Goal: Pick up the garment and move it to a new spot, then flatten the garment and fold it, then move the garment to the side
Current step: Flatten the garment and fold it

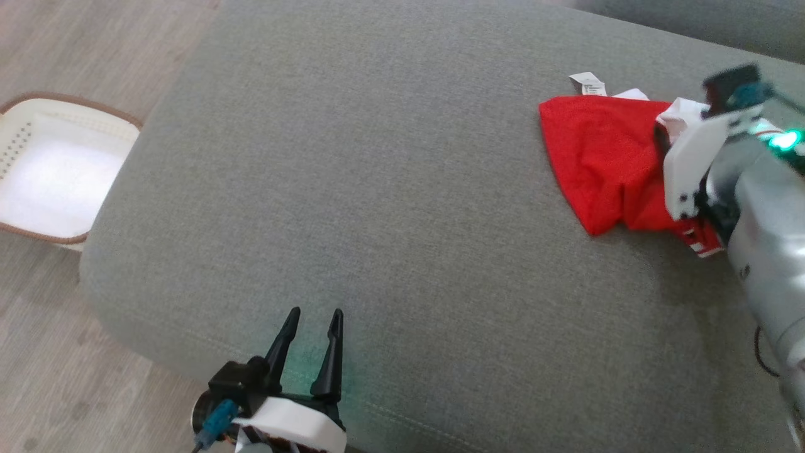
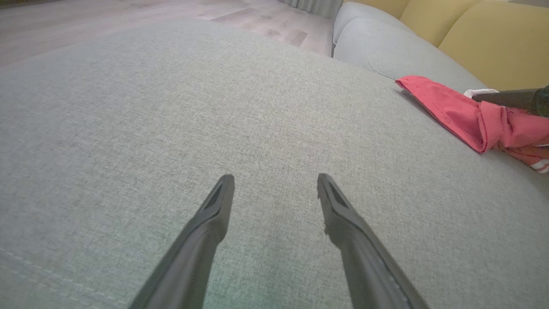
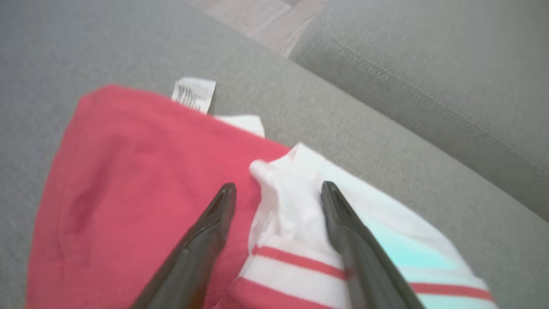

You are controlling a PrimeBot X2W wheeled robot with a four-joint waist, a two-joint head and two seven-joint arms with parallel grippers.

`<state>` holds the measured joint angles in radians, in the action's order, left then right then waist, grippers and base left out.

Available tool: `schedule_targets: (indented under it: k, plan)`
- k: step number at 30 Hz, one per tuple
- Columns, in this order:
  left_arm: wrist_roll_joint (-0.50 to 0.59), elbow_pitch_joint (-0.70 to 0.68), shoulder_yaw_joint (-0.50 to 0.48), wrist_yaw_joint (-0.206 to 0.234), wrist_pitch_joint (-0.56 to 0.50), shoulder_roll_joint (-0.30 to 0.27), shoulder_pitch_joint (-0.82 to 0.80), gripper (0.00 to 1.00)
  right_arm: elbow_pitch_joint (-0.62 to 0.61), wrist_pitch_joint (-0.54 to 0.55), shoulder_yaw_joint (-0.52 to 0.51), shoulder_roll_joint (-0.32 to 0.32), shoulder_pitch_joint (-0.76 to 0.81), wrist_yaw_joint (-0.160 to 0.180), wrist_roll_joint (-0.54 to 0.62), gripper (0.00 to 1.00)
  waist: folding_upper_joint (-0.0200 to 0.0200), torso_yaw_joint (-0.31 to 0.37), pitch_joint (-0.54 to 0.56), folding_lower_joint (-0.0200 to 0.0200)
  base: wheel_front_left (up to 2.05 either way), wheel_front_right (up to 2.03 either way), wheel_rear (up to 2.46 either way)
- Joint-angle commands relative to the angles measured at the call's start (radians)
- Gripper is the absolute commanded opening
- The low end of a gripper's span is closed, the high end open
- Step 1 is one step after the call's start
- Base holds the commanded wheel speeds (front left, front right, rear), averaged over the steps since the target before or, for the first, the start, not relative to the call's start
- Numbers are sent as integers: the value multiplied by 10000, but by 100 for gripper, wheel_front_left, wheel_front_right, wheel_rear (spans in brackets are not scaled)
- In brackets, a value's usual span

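The right gripper (image 3: 279,189), jaws apart, straddled a fold of the garment (image 1: 597,157) (far right on the cushion (image 1: 377,157)); the left gripper (image 1: 314,313) gaped near the front edge.

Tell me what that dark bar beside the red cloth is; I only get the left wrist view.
Observer: It is the right claw, open, its fingers on either side of a white fold of the red garment.
Operator: Anything else on the cloth?
Observer: Yes, a white printed label sticks out from its far edge.
Operator: Anything else nearby?
Observer: A white basket with a brown rim stands on the floor, to the robot's left.
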<state>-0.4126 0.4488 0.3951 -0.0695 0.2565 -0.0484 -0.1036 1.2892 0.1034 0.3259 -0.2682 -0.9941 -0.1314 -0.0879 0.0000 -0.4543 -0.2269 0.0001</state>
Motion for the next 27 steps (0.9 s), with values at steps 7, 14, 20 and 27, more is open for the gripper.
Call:
schedule_targets:
  k: [7, 14, 20, 27]
  plan:
    - [9, -382, -269, 5, 53, -18, -472, 100, -206, -278, 800, 32, 152, 7, -58, 100, 0, 430, -77, -1, 0, 0, 0]
    - [56, -508, -217, -44, 53, -18, -534, 100, -173, -1092, 477, -41, 37, 7, -96, 0, 0, 623, -100, -1, 0, 0, 0]
    - [132, -571, -312, -43, 53, -18, -471, 100, -230, -2129, 79, 51, -93, 7, -158, 0, 0, 704, -56, -1, 0, 0, 0]
    - [278, -489, -521, -56, 53, -18, -204, 100, -754, -3461, -358, 511, -465, 7, -106, 0, 0, 893, 471, -1, 0, 0, 0]
